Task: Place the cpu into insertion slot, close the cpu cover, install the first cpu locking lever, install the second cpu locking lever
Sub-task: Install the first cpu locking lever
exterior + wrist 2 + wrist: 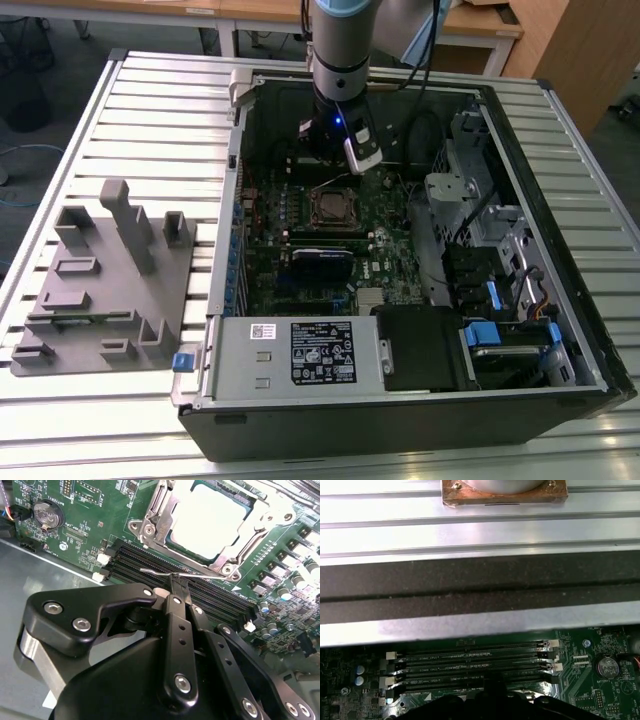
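- Silver locking lever (155, 571) lies crosswise at the gripper (177, 586) tips, claw pinched narrow.
- Exterior view, mid-frame: insertion slot (332, 207) sits just below it.

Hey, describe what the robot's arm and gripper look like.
The arm is a silver-grey tube with a pale blue joint cap, black cables alongside, and a small blue light at the wrist. The gripper is black linkage bars with silver screws.

Green circuit board (90, 510), silvery cpu cover (159, 515) (the cpu (205, 515) glares pale), black gripper (174, 582), black memory slots (135, 565).
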Action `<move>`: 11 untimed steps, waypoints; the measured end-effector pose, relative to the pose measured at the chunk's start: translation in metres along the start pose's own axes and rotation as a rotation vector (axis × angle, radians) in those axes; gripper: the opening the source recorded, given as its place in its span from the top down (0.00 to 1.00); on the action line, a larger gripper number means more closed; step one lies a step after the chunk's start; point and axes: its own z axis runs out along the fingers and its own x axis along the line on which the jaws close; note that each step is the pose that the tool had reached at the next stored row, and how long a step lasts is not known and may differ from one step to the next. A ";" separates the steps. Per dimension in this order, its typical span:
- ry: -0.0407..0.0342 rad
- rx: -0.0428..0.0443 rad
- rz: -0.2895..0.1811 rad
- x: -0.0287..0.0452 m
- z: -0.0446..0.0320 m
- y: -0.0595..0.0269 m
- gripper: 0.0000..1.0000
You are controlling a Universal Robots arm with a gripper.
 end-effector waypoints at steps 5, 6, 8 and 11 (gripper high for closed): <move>-0.0001 -0.0001 0.000 -0.0002 0.0006 0.0009 0.89; -0.0001 -0.0002 0.000 -0.0003 0.0007 0.0011 0.89; 0.0000 -0.0001 0.000 -0.0003 0.0010 0.0012 0.89; 0.0000 0.0001 0.000 -0.0008 0.0014 0.0011 0.89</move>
